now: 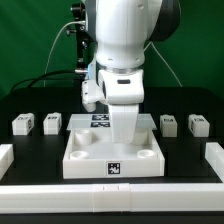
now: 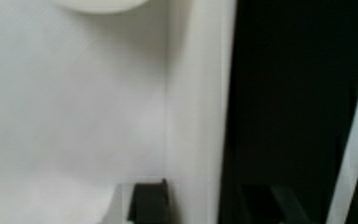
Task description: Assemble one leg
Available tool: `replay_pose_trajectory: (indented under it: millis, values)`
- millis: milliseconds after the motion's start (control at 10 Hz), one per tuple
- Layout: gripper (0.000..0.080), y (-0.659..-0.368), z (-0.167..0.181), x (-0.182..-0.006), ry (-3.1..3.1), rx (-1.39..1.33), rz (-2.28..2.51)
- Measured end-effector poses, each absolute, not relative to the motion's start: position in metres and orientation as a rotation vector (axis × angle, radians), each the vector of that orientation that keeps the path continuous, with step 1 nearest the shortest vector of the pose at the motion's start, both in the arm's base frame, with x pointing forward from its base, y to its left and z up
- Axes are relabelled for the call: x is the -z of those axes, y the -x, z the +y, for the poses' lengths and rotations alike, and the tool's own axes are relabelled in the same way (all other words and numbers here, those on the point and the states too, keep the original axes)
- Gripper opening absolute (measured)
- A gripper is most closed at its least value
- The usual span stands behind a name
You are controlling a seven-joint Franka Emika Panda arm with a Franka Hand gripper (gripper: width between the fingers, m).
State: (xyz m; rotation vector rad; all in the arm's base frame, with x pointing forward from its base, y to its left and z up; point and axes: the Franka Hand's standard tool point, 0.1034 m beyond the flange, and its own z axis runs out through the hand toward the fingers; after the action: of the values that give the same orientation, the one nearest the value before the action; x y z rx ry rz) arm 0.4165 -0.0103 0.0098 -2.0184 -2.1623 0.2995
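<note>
1. Centrally, the arm [image 1: 122, 60] is seen lowered over the tray [image 1: 85, 170], and its white lower end is brought down at the tray's back wall.
2. The tray is set flat on the black worktop [image 1: 35, 145]. Round sockets are seen at its corners, and one tag is carried on its front wall.
3. Four legs [image 1: 52, 122] are stood on the worktop in a row: two on the exterior view's left of the tray and two on the exterior view's right.
4. Each leg is placed near the tray but apart from it, and all four are kept well apart from the arm.
5. The marker board [image 1: 98, 121] is laid flat just behind the tray and is partly hidden by the arm.
6. In the wrist view only a dark, blurred bit of the fingers [image 2: 149, 205] is made out. It is held close against a white surface, with the black worktop beside that surface.
7. In the exterior view the fingers are hidden by the arm's lower end.
8. How far the fingers are parted cannot be told, nor whether anything is held between them.
</note>
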Motion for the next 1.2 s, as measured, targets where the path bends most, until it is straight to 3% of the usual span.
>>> replay_pose_trajectory:
  millis: [800,1200]
  values:
    - [0.0088,-0.420,-0.010,-0.011,2.029,-0.289,-2.166]
    - [0.0090,-0.443,0.012,-0.010,2.059,-0.262,-2.157]
